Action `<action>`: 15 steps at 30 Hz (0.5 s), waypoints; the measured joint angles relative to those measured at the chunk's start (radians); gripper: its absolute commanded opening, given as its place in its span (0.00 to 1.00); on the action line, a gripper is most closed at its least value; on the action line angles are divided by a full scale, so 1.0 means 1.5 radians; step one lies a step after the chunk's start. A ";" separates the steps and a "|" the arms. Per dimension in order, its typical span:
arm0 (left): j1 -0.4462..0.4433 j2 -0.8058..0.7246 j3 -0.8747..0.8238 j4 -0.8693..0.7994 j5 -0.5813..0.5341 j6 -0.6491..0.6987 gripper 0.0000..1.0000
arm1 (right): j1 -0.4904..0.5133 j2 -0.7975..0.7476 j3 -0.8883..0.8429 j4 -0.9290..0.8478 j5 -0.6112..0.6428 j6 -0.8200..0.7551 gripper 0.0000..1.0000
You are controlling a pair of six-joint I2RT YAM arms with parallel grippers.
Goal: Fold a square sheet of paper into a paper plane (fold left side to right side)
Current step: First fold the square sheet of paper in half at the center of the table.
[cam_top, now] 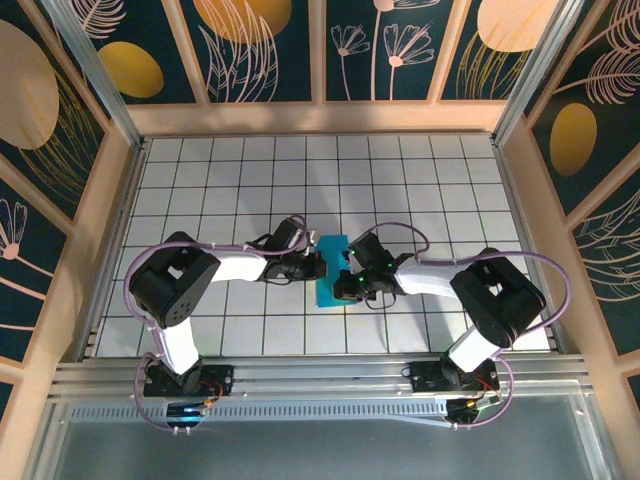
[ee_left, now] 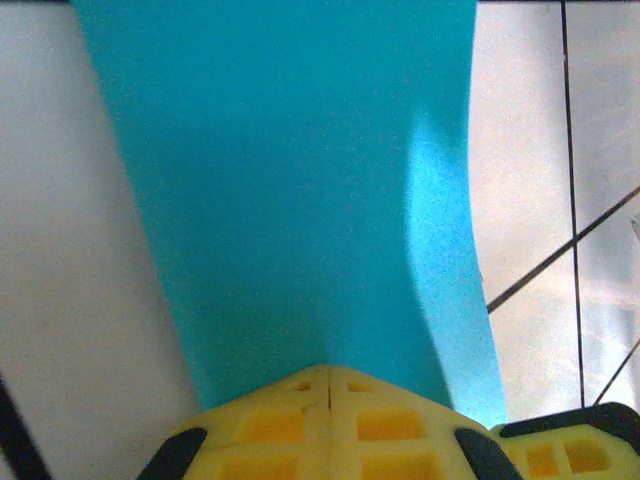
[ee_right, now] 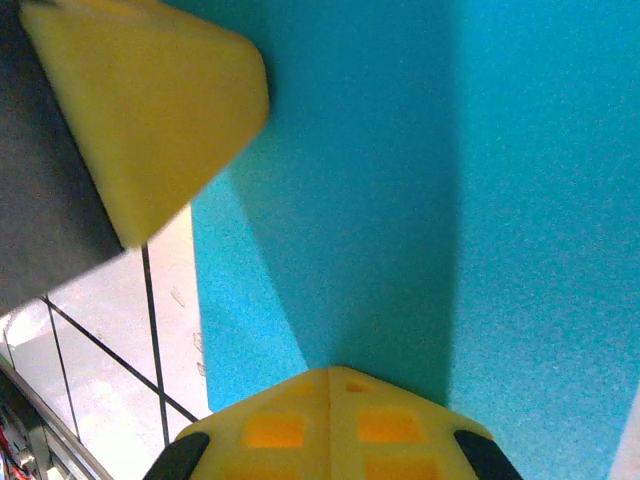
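Tiled counter (cam_top: 200, 180): my left claw (cam_top: 314, 264) and right claw (cam_top: 347, 286) were pinched shut, tips on the paper (cam_top: 327, 294); uneven drag could skew the fold.

Dark floral panels (cam_top: 265, 50) enclose a white tiled tabletop (cam_top: 250, 170).

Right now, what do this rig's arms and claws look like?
The left arm and right arm have white links, bulky black joints and looping lilac cables. The left claw and right claw end in yellow wedge fingers with square recesses and black trim.
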 measured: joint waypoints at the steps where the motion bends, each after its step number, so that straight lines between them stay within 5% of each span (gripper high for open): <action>1: 0.007 0.001 0.001 0.000 0.002 0.000 0.00 | 0.000 0.000 0.000 0.000 0.000 0.000 0.00; 15: 0.076 0.052 0.068 -0.013 0.018 0.030 0.00 | 0.000 0.003 0.003 0.005 0.013 -0.001 0.00</action>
